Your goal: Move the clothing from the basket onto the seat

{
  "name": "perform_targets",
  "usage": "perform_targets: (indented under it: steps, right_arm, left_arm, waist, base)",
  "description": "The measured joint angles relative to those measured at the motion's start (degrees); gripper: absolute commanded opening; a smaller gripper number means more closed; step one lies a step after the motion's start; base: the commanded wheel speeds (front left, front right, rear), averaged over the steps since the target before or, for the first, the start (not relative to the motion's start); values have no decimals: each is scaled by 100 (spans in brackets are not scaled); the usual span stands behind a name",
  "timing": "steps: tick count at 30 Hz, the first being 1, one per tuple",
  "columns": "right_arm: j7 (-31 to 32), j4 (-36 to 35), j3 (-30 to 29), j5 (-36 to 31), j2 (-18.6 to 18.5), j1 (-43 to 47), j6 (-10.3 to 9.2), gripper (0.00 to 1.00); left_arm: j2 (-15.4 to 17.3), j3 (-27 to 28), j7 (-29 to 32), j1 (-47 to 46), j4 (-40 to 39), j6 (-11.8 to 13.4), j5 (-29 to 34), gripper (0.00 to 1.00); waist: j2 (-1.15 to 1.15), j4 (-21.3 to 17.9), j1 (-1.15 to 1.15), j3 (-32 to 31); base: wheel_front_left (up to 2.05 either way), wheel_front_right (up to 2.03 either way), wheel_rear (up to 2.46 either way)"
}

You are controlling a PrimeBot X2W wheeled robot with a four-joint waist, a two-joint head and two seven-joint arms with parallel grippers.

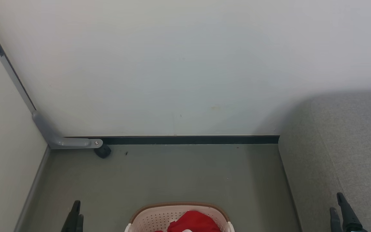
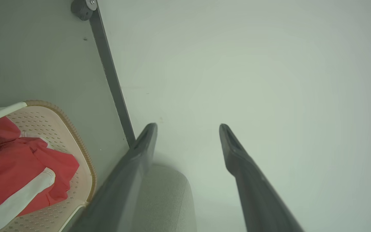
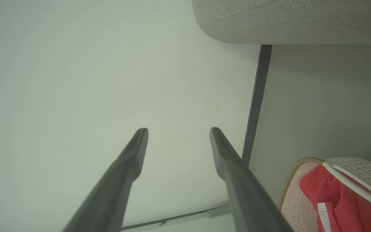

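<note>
**Stock list, largest item first**

1. Wall [image 1: 185, 64]: pale, smooth and matt. A dark skirting strip [image 1: 188, 140] runs along its foot.
2. Floor [image 1: 172, 174]: grey-green, flat, even sheet. It carries the basket.
3. Seat [image 1: 349, 138]: grey woven upholstery with a softly rounded corner, on the robot's right, apart from the basket. No garment lies on the part in view, so delivery is judged not begun.
4. Basket [image 1: 147, 214]: cream plastic with rounded corners, rows of small holes and a brown, braided-looking rim. It stands on the floor between the two claws.
5. Clothing [image 1: 193, 222]: soft red fabric with white band and trim, crumpled in a heap inside the basket. All of it is left to move; the number of pieces cannot be told.
6. Left claw [image 2: 188, 125]: two long, dark, tapering matt fingers, spread wide and released, with nothing between them. It is to the left of the basket.
7. Right claw [image 3: 178, 129]: same build, likewise spread and empty, before the seat.
8. Bracket [image 1: 63, 140]: grey, angled, in the floor corner, with a small dark round stopper [image 1: 103, 151] beside it.
</note>
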Motion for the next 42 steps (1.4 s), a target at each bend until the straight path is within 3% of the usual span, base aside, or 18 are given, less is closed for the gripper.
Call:
perform_targets:
  steps: [23,42]
  right_arm:
    - [-338,-455,178,-23,-19,-11,1,100]
    - [-770,-699,854,-1327,-557,-76,4,100]
  left_arm:
    - [5,-162,-455,-19,-420,0,-80,100]
    - [246,-512,-913,-92,-645,-2,872,100]
  waist:
    - [0,9,0,36]
    - [0,27,0,73]
  base:
    - [0,0,0]
    - [0,0,0]
